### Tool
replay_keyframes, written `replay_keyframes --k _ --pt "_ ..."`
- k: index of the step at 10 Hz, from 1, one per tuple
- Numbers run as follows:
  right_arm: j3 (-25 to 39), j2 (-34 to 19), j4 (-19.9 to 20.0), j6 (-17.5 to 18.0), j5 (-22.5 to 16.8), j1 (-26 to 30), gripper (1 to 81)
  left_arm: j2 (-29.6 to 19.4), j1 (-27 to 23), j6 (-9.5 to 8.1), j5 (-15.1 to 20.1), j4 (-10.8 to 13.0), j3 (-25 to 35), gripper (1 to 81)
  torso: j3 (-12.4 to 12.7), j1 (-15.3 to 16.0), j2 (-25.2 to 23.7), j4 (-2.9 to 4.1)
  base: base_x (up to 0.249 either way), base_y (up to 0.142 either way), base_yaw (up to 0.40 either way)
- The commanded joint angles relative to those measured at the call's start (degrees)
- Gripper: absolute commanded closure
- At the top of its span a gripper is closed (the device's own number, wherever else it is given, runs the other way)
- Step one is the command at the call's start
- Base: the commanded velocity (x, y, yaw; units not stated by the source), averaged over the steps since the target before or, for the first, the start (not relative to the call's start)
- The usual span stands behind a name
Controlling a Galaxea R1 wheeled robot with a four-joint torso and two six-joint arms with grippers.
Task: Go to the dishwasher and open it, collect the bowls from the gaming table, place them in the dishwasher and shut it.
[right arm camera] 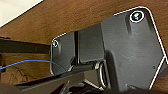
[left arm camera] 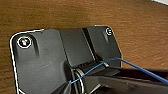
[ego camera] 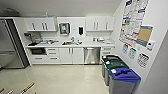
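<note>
Against the far wall of the kitchenette, the built-in dishwasher with a silver steel front (ego camera: pixel 91 55) is sitting under the long white worktop (ego camera: pixel 70 45), toward its right end, with its door shut. White cupboard doors and drawers (ego camera: pixel 65 55) are flanking it on the left, and a narrow stack of white drawers (ego camera: pixel 107 50) is standing on its right. A steel sink with a tap (ego camera: pixel 71 42) is lying near the middle of the worktop; small items are crowding the left and right ends, too blurred to identify. White wall cabinets (ego camera: pixel 41 24) are hanging above, with a paper-towel dispenser (ego camera: pixel 64 28) and a dark soap dispenser (ego camera: pixel 80 30) between them. A tall steel refrigerator (ego camera: pixel 10 45) is standing at the left end of the run. Along the right wall three grey bins are lining up: black-lidded (ego camera: pixel 111 59), green-lidded (ego camera: pixel 116 65), blue-lidded (ego camera: pixel 124 74). Posters (ego camera: pixel 132 20) are covering the wall above them. The pale glossy floor (ego camera: pixel 57 80) is stretching between the camera and the dishwasher, which is well apart from the robot.

Both wrist views are showing the robot's own dark plate over a brown wood-grain surface (left arm camera: pixel 75 15), with a thin blue cable (left arm camera: pixel 125 62) crossing. Gripper state, left and right: cannot tell.
</note>
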Motion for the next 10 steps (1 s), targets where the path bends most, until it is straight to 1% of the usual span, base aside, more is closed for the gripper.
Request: replay_keyframes --k 1,10 --pt "1.1 -0.8 0.2 0.1 -3.2 2.8 1.0 -1.1 -2.9 0.28 2.7 -0.4 1.0 1.0 0.0 0.0 0.0 0.0 0.165 0.0 0.0" --pt "1.3 -1.0 0.0 -0.1 -3.3 2.8 1.0 -1.2 -2.9 0.28 2.6 -0.4 1.0 1.0 0.0 0.0 0.0 0.0 0.165 0.0 0.0"
